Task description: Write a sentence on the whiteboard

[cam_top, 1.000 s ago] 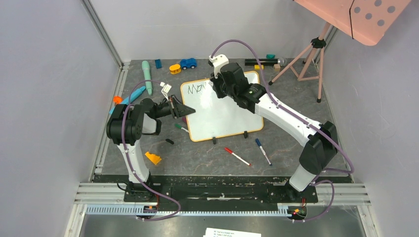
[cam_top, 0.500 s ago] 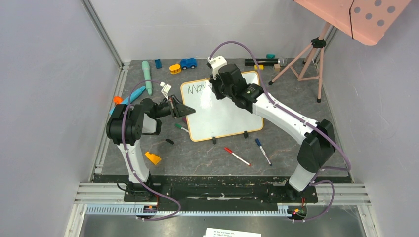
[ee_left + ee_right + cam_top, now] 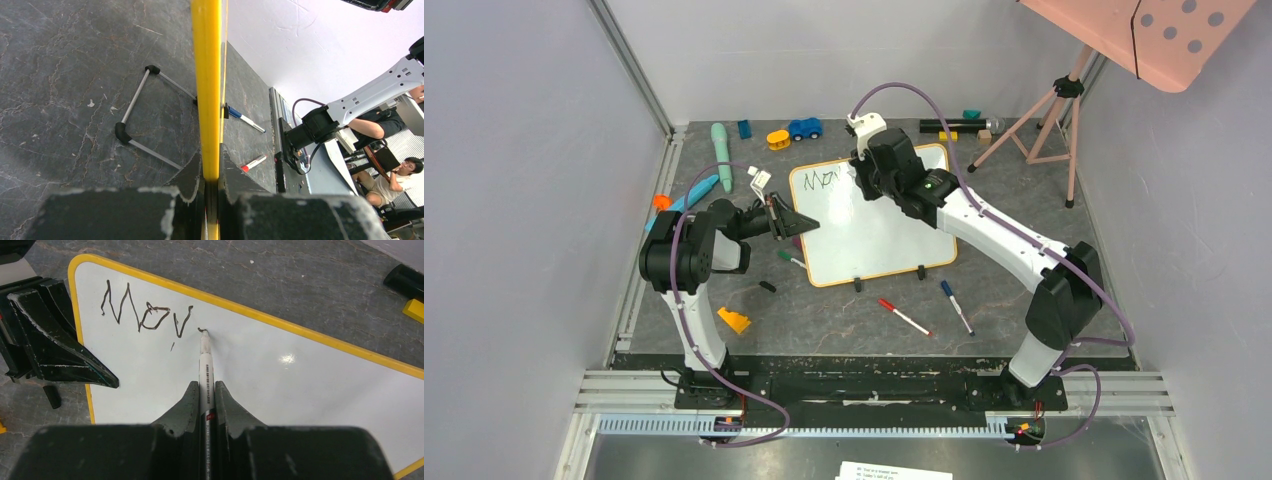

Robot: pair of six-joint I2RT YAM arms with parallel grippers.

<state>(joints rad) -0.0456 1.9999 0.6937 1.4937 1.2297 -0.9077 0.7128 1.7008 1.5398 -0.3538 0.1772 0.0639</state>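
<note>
The whiteboard (image 3: 869,240) is propped up on the dark table (image 3: 824,320), a little beyond the middle and turned slightly, with its two black feet (image 3: 858,285) at the near edge. The top external view shows its frame as orange; the wrist views show it as yellow. In its far left corner the sentence (image 3: 145,310) is begun: the wobbly dark letters "Mov" are seen, followed by a small hooked stroke.

A white marker (image 3: 205,365) is pressed with its tip on that last stroke. The marker is clamped between the closed fingers of the right gripper (image 3: 204,390), which is held over the far part of the board. The left edge of the board is pinched by the left gripper (image 3: 211,160), whose fingers are closed on the frame from either side. A thin wire stand with black ends (image 3: 137,120) is seen under the board in the left wrist view.

Near the board's front edge, a red-capped marker (image 3: 904,317) and a blue-capped marker (image 3: 956,306) are laid on the table, apart from each other. A green-capped marker (image 3: 790,259) is found just beside the board's left edge, and an orange wedge (image 3: 734,320) lies nearer the left arm's base. Beyond the board, a blue toy car (image 3: 804,128) and a yellow piece (image 3: 778,139) are set near the back wall. A pink tripod (image 3: 1044,115) is stood at the far right.
</note>
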